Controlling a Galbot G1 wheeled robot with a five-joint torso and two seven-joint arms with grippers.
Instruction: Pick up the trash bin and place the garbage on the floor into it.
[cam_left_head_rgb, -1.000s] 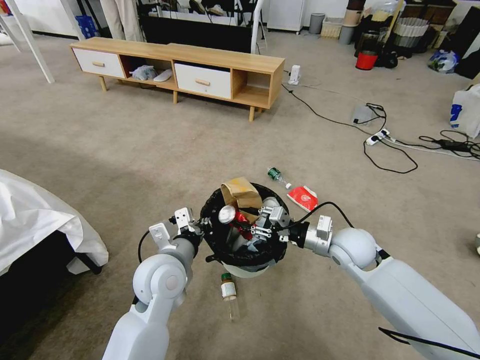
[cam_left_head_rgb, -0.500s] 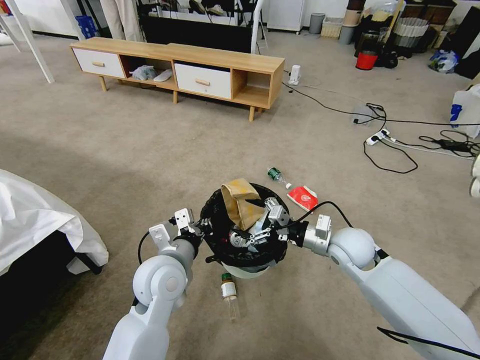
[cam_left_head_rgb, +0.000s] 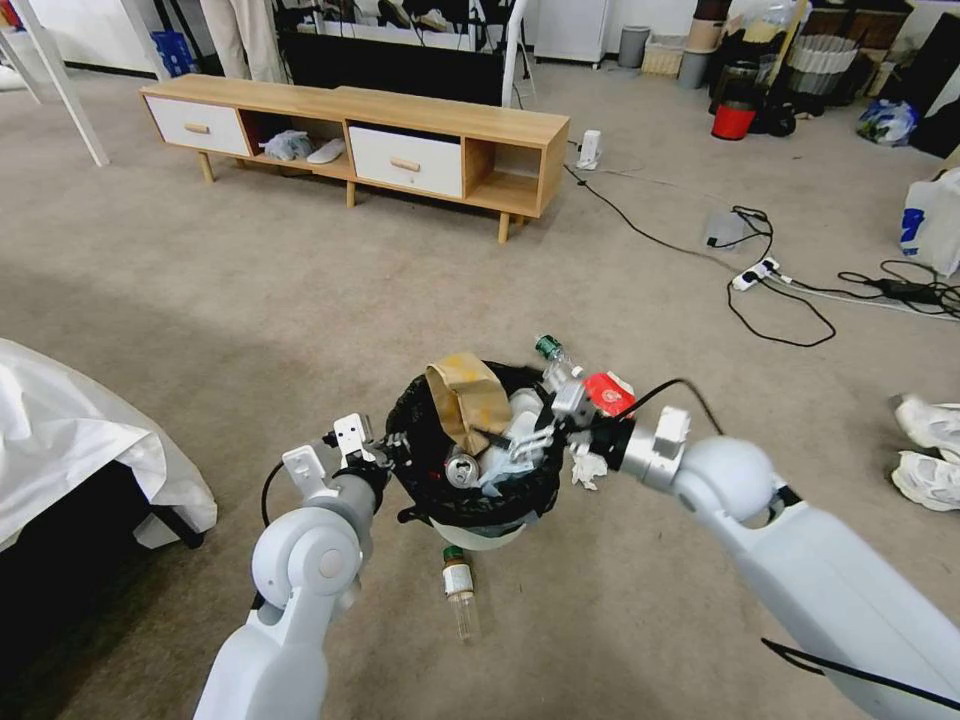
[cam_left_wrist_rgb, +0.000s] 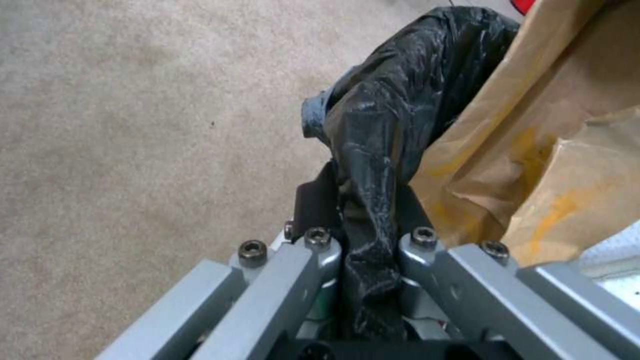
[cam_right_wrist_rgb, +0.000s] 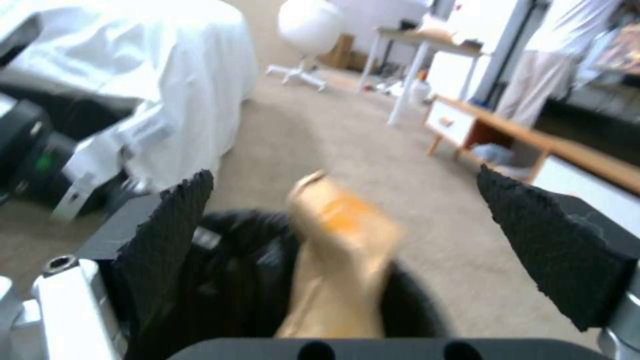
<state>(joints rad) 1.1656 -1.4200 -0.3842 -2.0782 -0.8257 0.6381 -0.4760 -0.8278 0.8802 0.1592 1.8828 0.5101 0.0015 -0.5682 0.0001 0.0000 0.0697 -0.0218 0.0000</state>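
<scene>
A crumpled brown paper bag (cam_left_head_rgb: 466, 398) and a can (cam_left_head_rgb: 459, 469) are contained in the trash bin (cam_left_head_rgb: 470, 500), its rim clamped by the left gripper (cam_left_head_rgb: 392, 452). The right gripper (cam_left_head_rgb: 548, 418) is spread empty above it.

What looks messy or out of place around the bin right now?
The brown paper bag sticks up well above the rim of the trash bin instead of lying inside it. On the carpet, one bottle lies on its side just in front of the bin, and another bottle and a red packet lie beyond it.
</scene>
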